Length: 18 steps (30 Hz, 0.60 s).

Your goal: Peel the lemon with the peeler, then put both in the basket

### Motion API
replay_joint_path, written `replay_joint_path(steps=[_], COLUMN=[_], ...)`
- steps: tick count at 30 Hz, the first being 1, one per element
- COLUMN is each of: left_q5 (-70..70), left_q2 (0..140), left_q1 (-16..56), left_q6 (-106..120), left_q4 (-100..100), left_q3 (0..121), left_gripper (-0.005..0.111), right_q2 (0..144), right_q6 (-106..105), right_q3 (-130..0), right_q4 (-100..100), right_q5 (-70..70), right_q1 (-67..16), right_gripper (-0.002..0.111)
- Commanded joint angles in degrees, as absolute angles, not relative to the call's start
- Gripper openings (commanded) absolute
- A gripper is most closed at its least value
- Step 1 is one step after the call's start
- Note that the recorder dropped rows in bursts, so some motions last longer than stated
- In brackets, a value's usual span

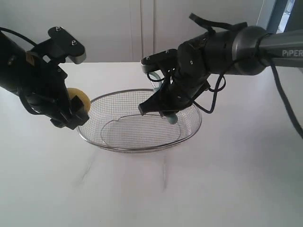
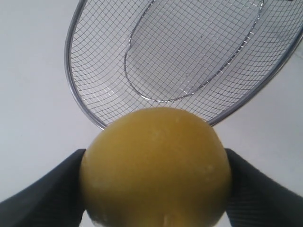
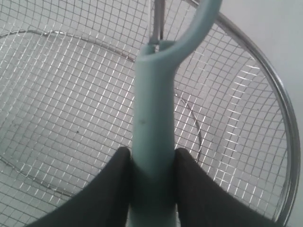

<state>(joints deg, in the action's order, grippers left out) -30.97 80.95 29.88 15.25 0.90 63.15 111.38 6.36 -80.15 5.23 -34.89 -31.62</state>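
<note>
Basket (image 1: pixel 137 150) | left claw (image 2: pixel 154 194) clamps lemon (image 2: pixel 154 161) outside rim | right claw (image 3: pixel 152 189) clamps peeler (image 3: pixel 154 109) over mesh

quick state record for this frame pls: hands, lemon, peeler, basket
left hand: shut on lemon, held off the table
right hand: shut on peeler, gripping its handle
lemon position: at the basket left rim in the exterior view, not in it
peeler position: over the basket's right half; contact with the mesh unclear
basket: on the table between the arms, nothing lying in it
lemon peeled: cannot tell
</note>
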Motion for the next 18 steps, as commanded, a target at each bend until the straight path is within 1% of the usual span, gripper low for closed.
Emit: replay_joint_path(steps=[1, 7, 18], left_q5=[-31.3, -31.3, -31.3], left_q2=[80.7, 80.7, 80.7], left_q1=[30.0, 30.0, 30.0], left_q6=[15.4, 15.4, 15.3], left_q4=[0.5, 0.5, 0.5], left_q3=[63.4, 63.4, 63.4], left_gripper=[0.000, 0.000, 0.000], right_q2=[112.5, 115.4, 115.5], right_q6=[8.1, 11.1, 14.1], right_q3=[-80.6, -80.6, -80.6], right_q4=[5.4, 5.1, 4.7], right_q5=[-34.0, -33.2, -33.8], right_q1=[-31.2, -31.2, -31.2], right_gripper=[0.000, 0.000, 0.000])
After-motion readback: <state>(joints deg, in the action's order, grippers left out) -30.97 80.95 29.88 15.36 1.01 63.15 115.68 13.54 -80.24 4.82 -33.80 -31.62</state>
